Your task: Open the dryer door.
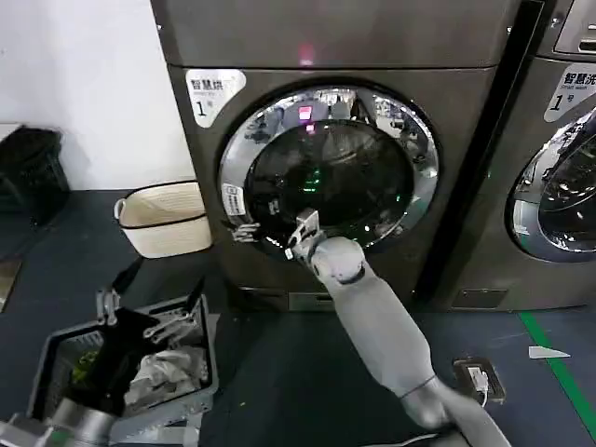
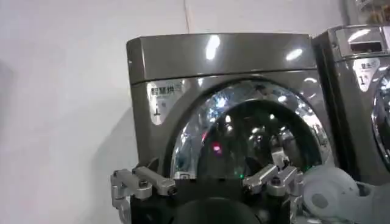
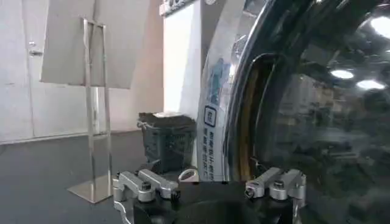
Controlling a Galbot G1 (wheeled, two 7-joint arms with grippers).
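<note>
My right gripper [image 1: 270, 237] is up against the large round dryer door [image 1: 328, 168], the wide shiny chrome ring around dark tinted glass on the dark grey-brown machine [image 1: 279, 37]. It sits at about seven o'clock on that ring, by the small white label, with its fingers apart, one toward the ring's outer edge and the other over the dark glass. From my right wrist, the fingers [image 3: 146, 184] are spread wide with the chrome ring [image 3: 214, 91] running between them, and the door's edge looks slightly off the machine's front, though I cannot tell how far.

My left gripper [image 1: 140, 312] hangs low at about eight o'clock from the door, well apart from it, above a grey plastic crate [image 1: 209, 363] of crumpled cloth. Its jaws are apart too, holding nothing. A cream woven basket [image 1: 168, 216] stands on the dark floor just beside the machine, at nine o'clock.
</note>
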